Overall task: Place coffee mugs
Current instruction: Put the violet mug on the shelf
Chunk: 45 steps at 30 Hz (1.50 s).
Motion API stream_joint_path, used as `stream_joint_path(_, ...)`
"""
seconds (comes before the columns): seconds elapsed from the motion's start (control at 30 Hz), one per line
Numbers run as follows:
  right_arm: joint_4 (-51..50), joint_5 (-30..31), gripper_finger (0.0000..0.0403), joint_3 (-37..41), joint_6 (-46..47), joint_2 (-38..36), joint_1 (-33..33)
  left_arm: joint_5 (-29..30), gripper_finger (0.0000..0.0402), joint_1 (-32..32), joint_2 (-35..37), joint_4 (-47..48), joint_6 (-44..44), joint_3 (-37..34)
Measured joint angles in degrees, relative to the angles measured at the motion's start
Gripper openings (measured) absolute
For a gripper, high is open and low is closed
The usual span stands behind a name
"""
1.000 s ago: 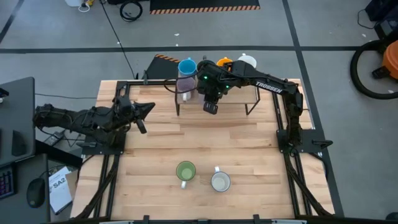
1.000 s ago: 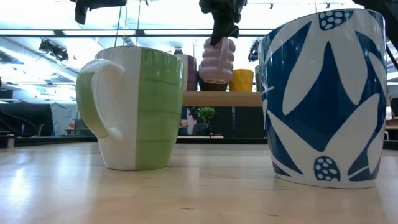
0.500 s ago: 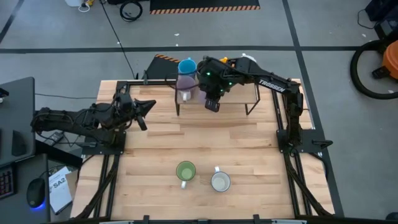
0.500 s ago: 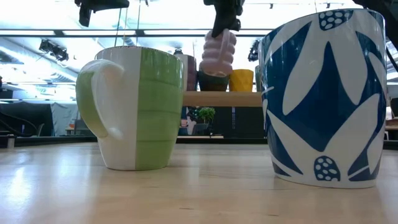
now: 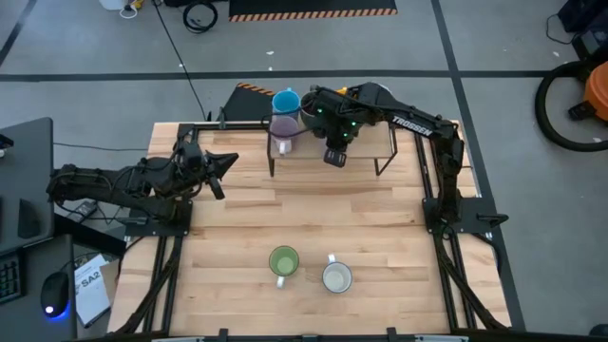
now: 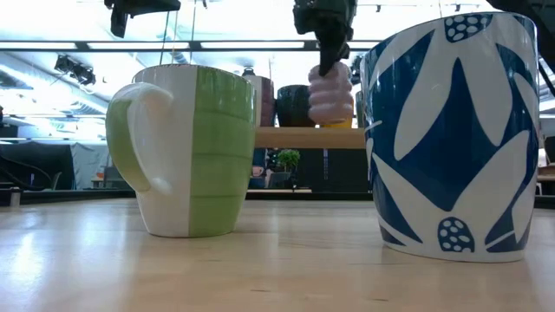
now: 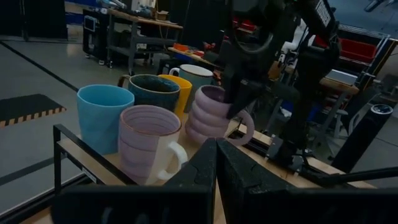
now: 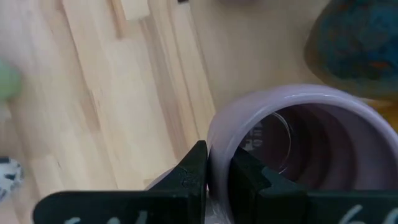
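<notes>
Right gripper (image 8: 214, 180) clamped on ribbed lilac mug's (image 8: 292, 155) rim, mug hanging below it over shelf (image 7: 124, 177)

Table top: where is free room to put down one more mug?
The bare boards between the raised shelf and the green mug and white mug are free. The shelf's left end is crowded with mugs; its right end looks open.

You saw a green-and-white mug (image 6: 186, 149) near left and a white mug (image 6: 451, 139) with a dark blue leaf pattern near right. On the far shelf (image 7: 81, 155) stood light blue (image 7: 102, 117), lilac (image 7: 148, 149), ribbed lilac (image 7: 214, 115), dark brown (image 7: 150, 93) and orange (image 7: 180, 93) mugs. The table (image 5: 313, 228) was pale wood.
</notes>
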<state>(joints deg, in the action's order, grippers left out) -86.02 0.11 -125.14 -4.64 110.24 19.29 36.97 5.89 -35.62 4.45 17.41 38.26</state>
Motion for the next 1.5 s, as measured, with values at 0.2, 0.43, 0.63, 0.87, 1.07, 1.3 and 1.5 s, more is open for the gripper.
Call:
stream_joint_path(0.2,-2.0,1.4,0.0047,0.0,-1.6,-1.9,0.1,0.0,0.0015,0.0,0.0,0.0,0.0,0.0)
stream_joint_path(0.43,-3.9,2.2,0.0047,0.6,-2.8,-4.7,2.0,0.0,0.0015,0.0,0.0,0.0,-0.1,0.0)
stream_joint_path(0.63,-1.8,0.3,0.0046,8.5,-2.7,-10.1,3.3,0.0,0.0015,0.0,0.0,0.0,-0.1,0.0)
stream_joint_path(0.87,3.9,-0.8,0.0046,21.7,-2.5,-19.5,4.7,0.0,0.0015,0.0,0.0,0.0,-0.1,0.0)
stream_joint_path(1.07,4.8,-3.6,0.0046,30.1,-4.5,-24.5,7.7,0.0,0.0015,0.0,0.0,0.1,-0.7,0.0)
stream_joint_path(1.3,7.6,-4.8,0.0046,34.0,-8.0,-27.1,11.7,0.0,0.0015,0.0,0.0,0.1,-0.5,0.0)
stream_joint_path(1.5,7.8,-7.6,0.0046,35.5,-10.7,-27.2,15.4,0.0,0.0015,0.0,0.0,0.0,0.2,0.0)
